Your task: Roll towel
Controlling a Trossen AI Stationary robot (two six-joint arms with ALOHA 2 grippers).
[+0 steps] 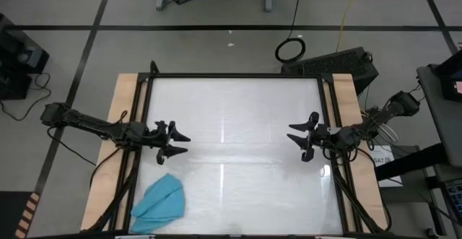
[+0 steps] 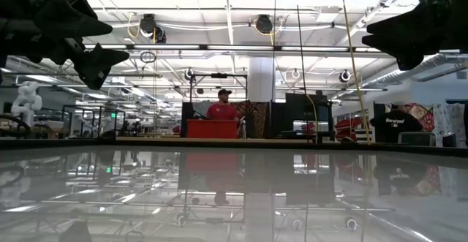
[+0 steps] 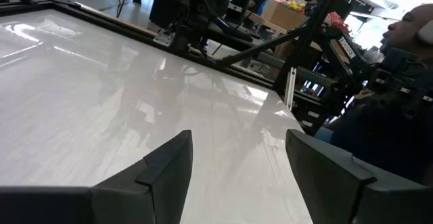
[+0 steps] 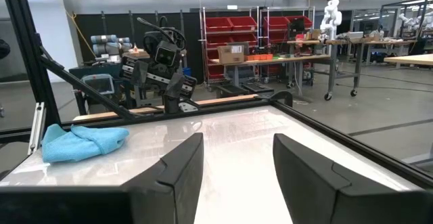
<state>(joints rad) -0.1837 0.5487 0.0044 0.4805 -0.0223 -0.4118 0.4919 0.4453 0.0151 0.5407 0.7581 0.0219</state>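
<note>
The towel [image 1: 160, 201] is lumped at lower left; it should be flattened first by the empty, open left claw [image 1: 180, 144]

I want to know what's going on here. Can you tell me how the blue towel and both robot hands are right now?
towel: crumpled, not rolled, near the table's front left corner, untouched.
left gripper: jaws open, empty, above the table beside the towel.
right gripper: jaws open, empty, over the table's right side.
</note>
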